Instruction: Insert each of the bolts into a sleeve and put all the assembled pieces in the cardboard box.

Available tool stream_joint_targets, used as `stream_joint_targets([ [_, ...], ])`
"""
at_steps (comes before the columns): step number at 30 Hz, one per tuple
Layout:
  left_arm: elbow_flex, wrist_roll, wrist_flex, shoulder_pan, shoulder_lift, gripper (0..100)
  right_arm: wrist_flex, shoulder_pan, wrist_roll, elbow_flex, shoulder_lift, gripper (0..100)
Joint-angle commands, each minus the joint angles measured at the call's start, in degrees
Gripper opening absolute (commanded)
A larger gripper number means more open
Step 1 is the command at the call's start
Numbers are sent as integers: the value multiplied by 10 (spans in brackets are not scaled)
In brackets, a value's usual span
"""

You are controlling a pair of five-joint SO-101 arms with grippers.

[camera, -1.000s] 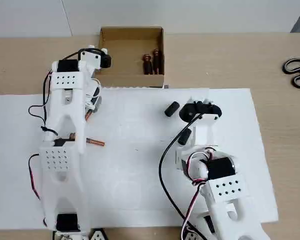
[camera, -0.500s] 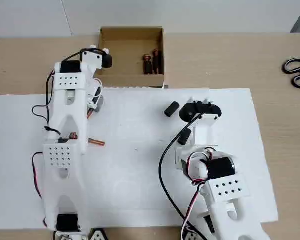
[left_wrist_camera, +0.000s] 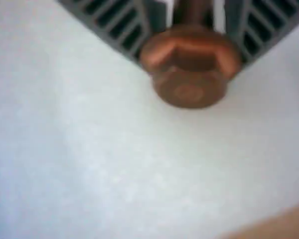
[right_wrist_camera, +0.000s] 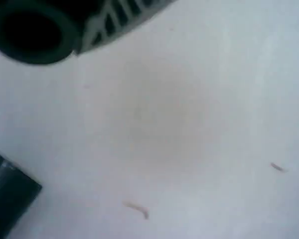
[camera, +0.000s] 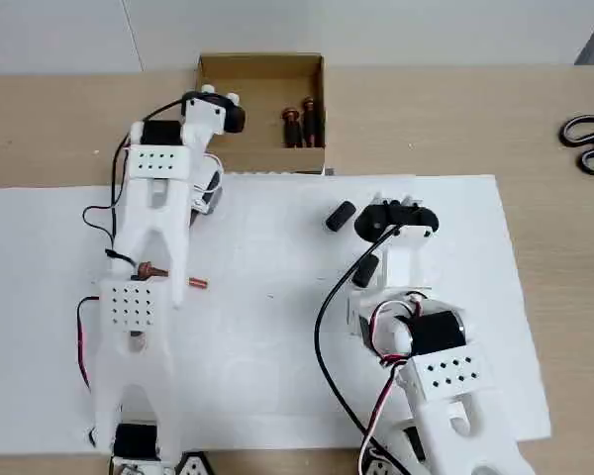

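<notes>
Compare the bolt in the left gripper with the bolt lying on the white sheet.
The held bolt is clamped in the left gripper, head poking out beyond it; the loose bolt touches no gripper. The held bolt hangs over the white sheet; the loose bolt lies flat on it. Both are copper-coloured, and neither shows a sleeve.

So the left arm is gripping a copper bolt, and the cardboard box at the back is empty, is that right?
Not quite: the cardboard box is not empty. The high view shows two assembled pieces inside it. The left end effector does grip a copper bolt.
</notes>
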Motion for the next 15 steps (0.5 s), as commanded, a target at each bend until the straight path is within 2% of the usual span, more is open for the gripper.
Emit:
stream_joint_targets([
  [1,-5,3,2,-5,8,5,-8,3,-4,-4,-14,2],
  [8,-7,3,20,-2,4,6,-9,3,-4,-8,-15,2],
  [11,-51,3,54,-2,-11,6,-8,3,-4,-22,-15,2],
  [15,-99,3,55,5,-67,6,10,3,-2,-68,-15,2],
])
